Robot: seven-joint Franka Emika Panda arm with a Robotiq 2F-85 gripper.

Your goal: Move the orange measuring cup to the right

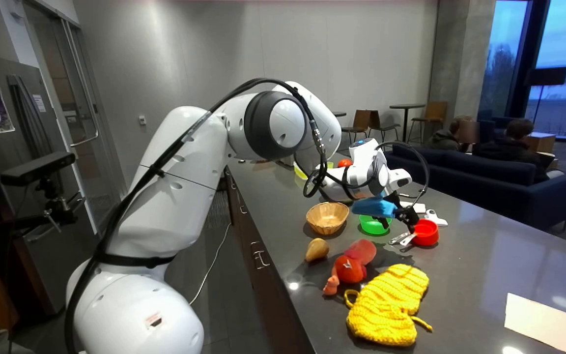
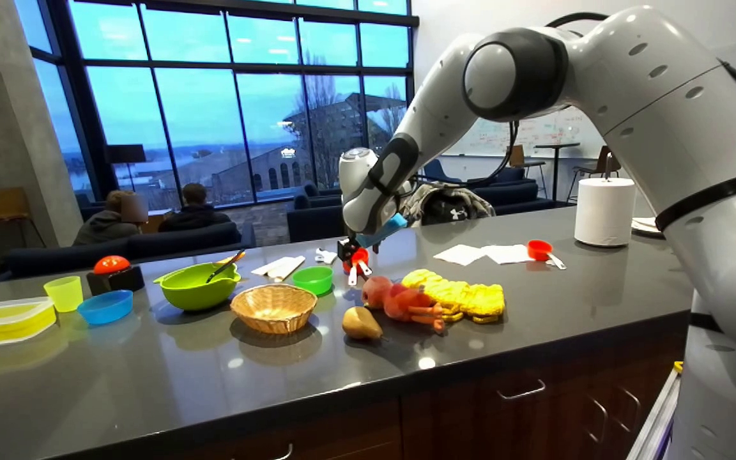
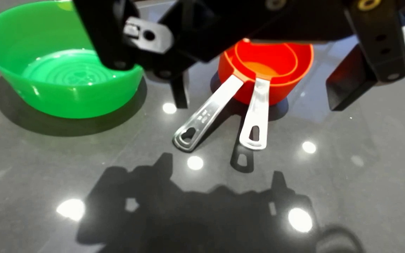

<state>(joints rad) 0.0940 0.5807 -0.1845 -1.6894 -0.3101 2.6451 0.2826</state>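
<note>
The orange measuring cup (image 3: 276, 93) stands upright on the counter with a smaller red-orange cup (image 3: 267, 58) nested inside it. Both have flat silvery handles, pointing toward the bottom of the wrist view. The nested cups also show in both exterior views (image 1: 426, 233) (image 2: 360, 257). My gripper (image 3: 259, 103) is open and empty above the cups. Its fingers stand apart on either side of them, and its dark body hides the cups' far rim. In an exterior view another red-orange measuring cup (image 2: 539, 250) lies farther right by white paper.
A green round bowl (image 3: 76, 98) stands close beside the nested cups. A wicker basket (image 1: 327, 218), a pear (image 1: 317, 250), a pinkish-red lumpy thing (image 1: 351, 268) and a yellow cloth (image 1: 388, 307) lie nearby. A paper towel roll (image 2: 604, 211) stands at the right in an exterior view.
</note>
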